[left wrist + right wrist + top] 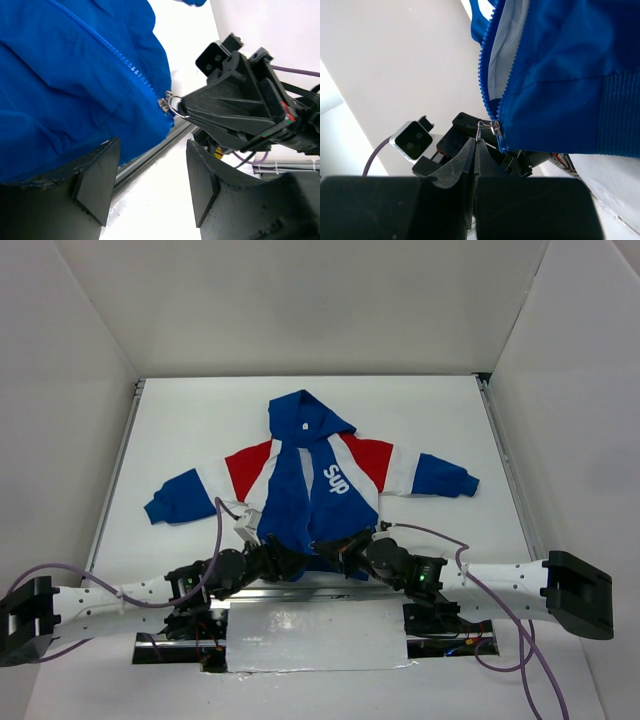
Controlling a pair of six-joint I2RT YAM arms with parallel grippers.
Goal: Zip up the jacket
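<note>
Royal-blue hooded jacket (300, 490) lies with its hem (135, 142) at the tabletop's (200, 420) near edge. The right gripper (476, 142) clenches its metal zipper ring (486, 127) (to pull), while the left gripper (152, 150) gapes there, likely to brace.

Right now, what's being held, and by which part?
The right gripper pinches the jacket by its zipper pull ring; the left gripper is open, holding nothing.

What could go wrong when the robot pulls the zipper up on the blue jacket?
The right hand pinches only the thin metal ring of the zipper pull, so it might slip free. The left hand is open and holds nothing, so the jacket hem could slide or bunch up with the pull. The white lining shows beside the open teeth and might get caught.
</note>
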